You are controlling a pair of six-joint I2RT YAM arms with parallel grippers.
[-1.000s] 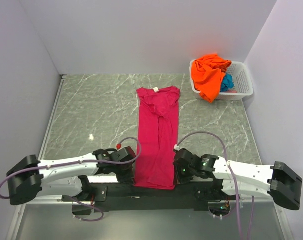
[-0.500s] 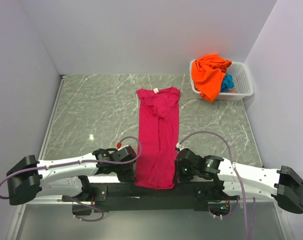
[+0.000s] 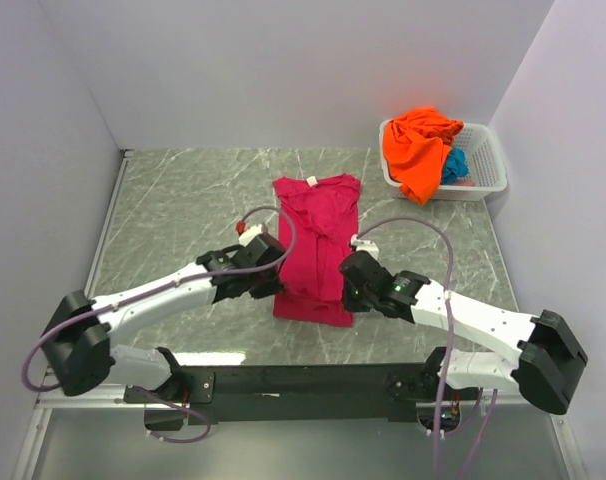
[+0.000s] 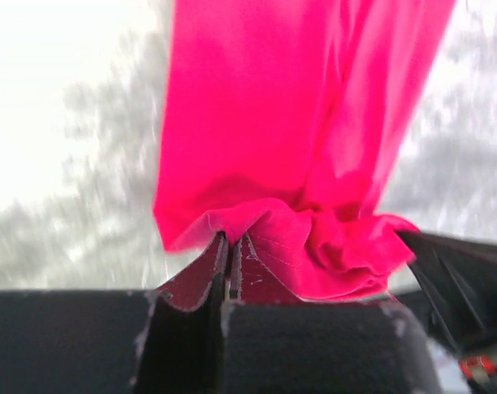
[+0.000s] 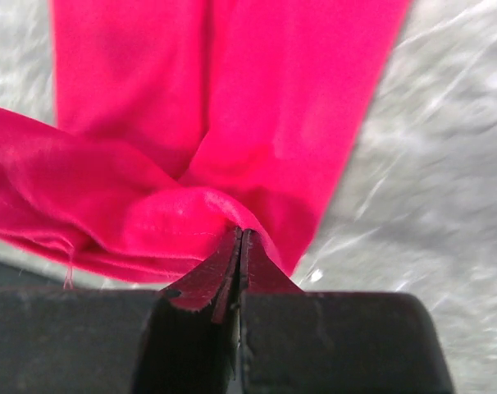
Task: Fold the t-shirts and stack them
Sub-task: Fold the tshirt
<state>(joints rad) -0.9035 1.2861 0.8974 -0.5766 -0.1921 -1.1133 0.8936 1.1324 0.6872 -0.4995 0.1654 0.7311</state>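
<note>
The left gripper [image 4: 230,246] and the right gripper [image 5: 239,242] are each gripping tightly one hem corner of the magenta-pink t-shirt [image 3: 316,225], which is lying left of the white basket [image 3: 488,180] on the worktop [image 3: 183,220]. The hem-to-collar fold seems in hand; next, the hem is needing an even carry toward the collar, without slipping.

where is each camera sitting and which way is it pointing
Top external: fixed above and behind the bases, looking down over the table; shows left arm, right arm, left tool and right tool holding the magenta-pink t-shirt.
Left wrist: on the left arm, looks along its shut fingers at the pinched hem.
Right wrist: on the right arm, looks along its shut fingers at the hem.
Shared: all three see the magenta-pink t-shirt.
</note>
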